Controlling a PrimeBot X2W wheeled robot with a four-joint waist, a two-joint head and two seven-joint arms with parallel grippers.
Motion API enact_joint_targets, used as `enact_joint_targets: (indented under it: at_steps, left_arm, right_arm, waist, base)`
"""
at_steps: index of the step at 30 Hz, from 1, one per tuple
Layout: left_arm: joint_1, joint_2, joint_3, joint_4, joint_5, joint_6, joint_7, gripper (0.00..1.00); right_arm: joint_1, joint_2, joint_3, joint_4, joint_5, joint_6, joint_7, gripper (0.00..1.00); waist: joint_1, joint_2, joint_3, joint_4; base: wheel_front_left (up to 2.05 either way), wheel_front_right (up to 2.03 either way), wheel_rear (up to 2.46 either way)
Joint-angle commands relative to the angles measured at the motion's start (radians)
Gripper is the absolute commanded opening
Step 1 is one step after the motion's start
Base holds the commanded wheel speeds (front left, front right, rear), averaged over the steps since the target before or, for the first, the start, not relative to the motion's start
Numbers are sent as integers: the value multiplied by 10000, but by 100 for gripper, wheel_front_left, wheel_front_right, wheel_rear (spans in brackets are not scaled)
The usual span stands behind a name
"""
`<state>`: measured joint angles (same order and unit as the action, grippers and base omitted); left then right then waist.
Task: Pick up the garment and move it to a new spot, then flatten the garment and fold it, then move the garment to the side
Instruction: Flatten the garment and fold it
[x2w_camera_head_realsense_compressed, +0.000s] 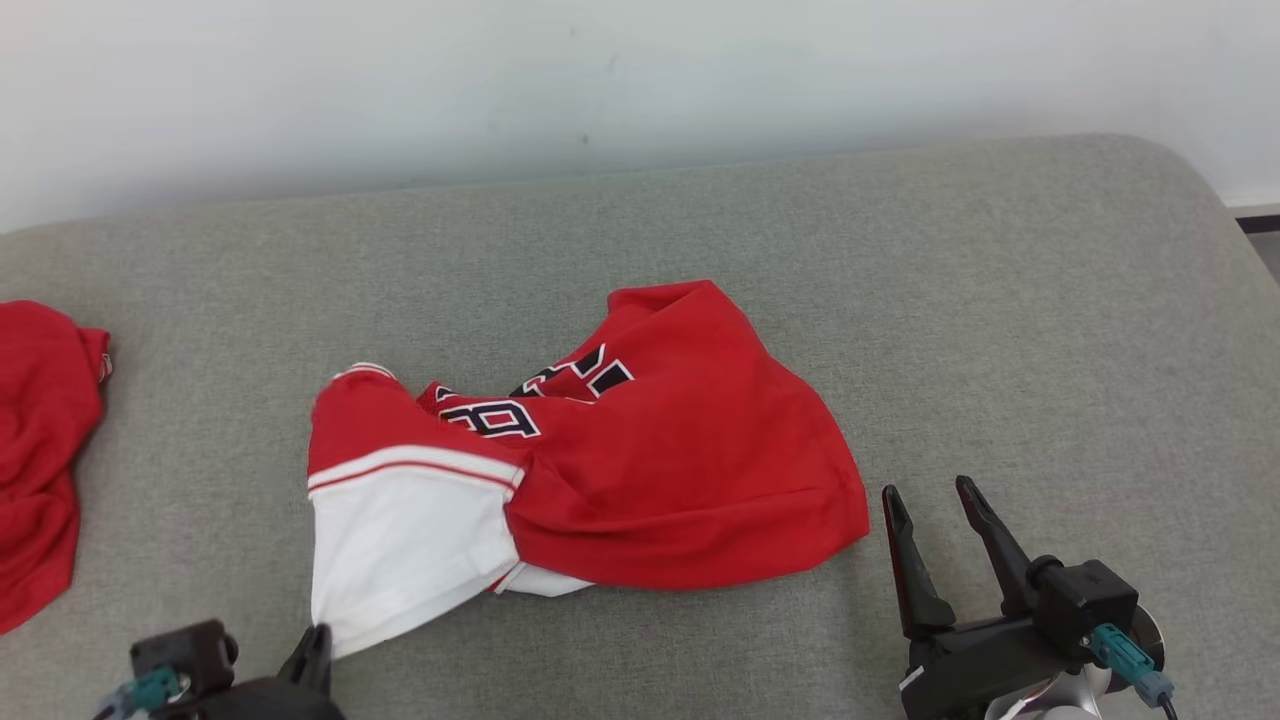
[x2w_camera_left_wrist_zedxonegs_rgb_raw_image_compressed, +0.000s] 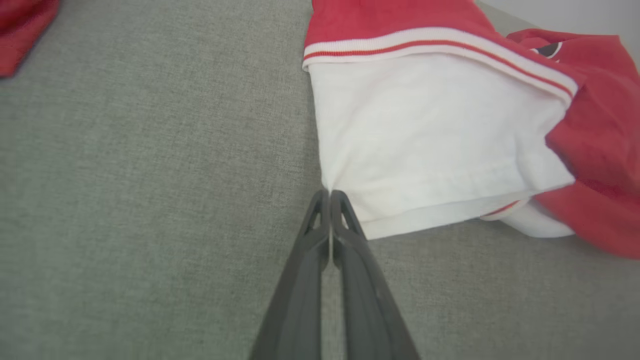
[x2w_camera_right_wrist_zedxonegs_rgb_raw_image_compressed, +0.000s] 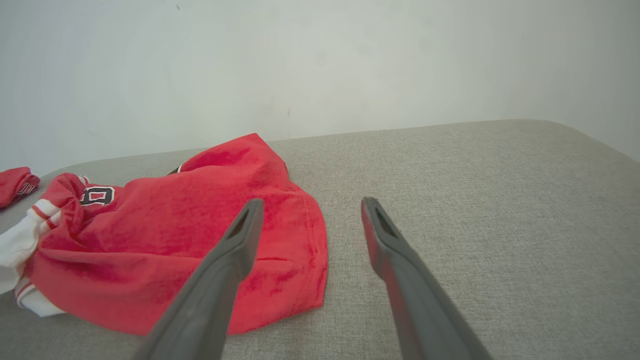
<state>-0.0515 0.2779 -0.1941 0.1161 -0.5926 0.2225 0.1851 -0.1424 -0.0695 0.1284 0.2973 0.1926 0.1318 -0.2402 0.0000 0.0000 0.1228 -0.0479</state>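
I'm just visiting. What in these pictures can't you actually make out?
- Lettering on the red jersey: head view, crumpled folds hide most of it.
- Second red garment: head view, cut off by the left edge.
- Left gripper: left wrist view, shut on the jersey's white corner; its fingers hide how much cloth it has.

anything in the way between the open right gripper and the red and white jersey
Nothing visible. The right gripper, jaws open, sits just beside the red hem of the crumpled red and white jersey, with bare grey fabric surface between them. The left gripper is shut on its white sleeve corner.
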Motion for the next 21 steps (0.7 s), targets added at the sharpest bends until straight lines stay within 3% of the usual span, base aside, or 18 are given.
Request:
enact_joint_targets:
  at_steps: [1,6,12,13,14,18,21]
  left_arm:
    - [293,91,60,-259,23,151,54,0]
    - [1139,329,-38,-879,356,672,353,0]
    - [1292,333,-184,-141,737,992,145,0]
    - [1253,313,-220,-9,784,936,15,42]
    - [1231,253,-231,104,764,884,-118,100]
    - [1153,132,-135,393,863,761,-1031,100]
    - [1105,-97,83,418,771,443,-2457,100]
  right_arm:
    - [73,29,-32,-24,-12,-22,-14,100]
    - [151,53,-54,-11,-20,-22,9,100]
    - [219,53,-104,89,30,-22,24,100]
    - [227,35,-125,102,35,-22,31,100]
    - [242,15,-174,114,33,-22,34,100]
    - [414,-70,-365,150,-2,-22,88,100]
    - [586,-146,-591,142,-44,-22,94,100]
  waist:
    - [0,0,-35,58]
    - [0,0,-113,129]
    - [0,0,-291,85]
    - [0,0,-326,73]
    - [0,0,-381,69]
    - [0,0,-657,91]
    - [0,0,-964,210]
  base:
    - [0,0,0]
    - [0,0,0]
    - [0,0,0]
    - [0,0,0]
    - [0,0,0]
    - [0,0,0]
    - [0,0,0]
